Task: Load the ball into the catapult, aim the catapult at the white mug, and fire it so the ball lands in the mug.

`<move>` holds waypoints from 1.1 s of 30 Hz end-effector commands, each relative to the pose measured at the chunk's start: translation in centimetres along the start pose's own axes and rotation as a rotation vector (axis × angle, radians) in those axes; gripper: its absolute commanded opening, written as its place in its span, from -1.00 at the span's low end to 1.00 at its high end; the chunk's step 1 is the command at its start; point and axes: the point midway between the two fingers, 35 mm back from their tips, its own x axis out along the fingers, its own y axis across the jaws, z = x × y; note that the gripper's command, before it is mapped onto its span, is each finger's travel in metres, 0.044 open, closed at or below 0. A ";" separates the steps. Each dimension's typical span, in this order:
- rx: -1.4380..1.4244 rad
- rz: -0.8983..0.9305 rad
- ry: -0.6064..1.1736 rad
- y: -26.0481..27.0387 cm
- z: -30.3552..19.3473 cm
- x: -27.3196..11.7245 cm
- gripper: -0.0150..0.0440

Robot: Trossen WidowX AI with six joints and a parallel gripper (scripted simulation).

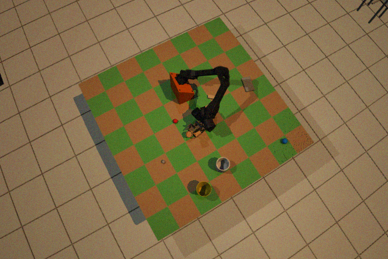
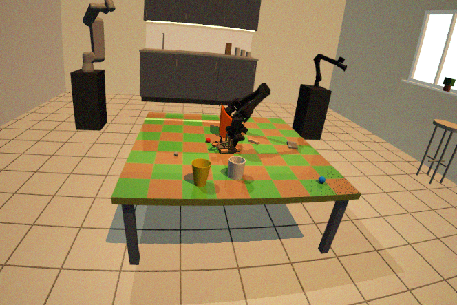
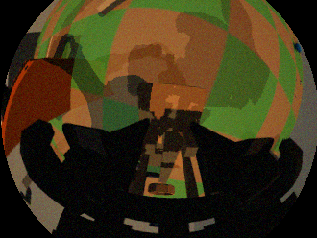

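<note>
The catapult [image 1: 196,133] [image 2: 224,151] [image 3: 175,98], small with wooden and dark parts, stands on the checkered table. My gripper [image 1: 200,123] [image 2: 232,144] [image 3: 170,123] is low over it from above, shut on its dark middle part; the fingers hide the exact contact. A red ball [image 1: 175,121] [image 2: 208,140] lies on the table beside the catapult, apart from it. A blue ball [image 1: 284,140] [image 2: 321,180] lies near a table corner. The white mug [image 1: 222,163] [image 2: 235,169] stands upright. Whether anything lies in the catapult's cup is too small to tell.
A yellow cup [image 1: 203,189] [image 2: 201,174] stands beside the mug. An orange box-like block [image 1: 184,93] [image 2: 223,124] [image 3: 48,96] stands by the arm's base. A wooden piece [image 1: 210,96] [image 2: 252,141], a grey plate [image 1: 247,84] [image 2: 292,144] and a small grey ball [image 1: 162,161] [image 2: 175,153] lie on the table.
</note>
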 end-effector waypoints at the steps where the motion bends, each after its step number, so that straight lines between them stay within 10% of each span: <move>1: -0.002 -0.026 0.013 -0.3 -0.3 -4.1 -0.49; 33: 0.920 -0.032 -0.003 -2.6 -1.2 -4.2 -0.49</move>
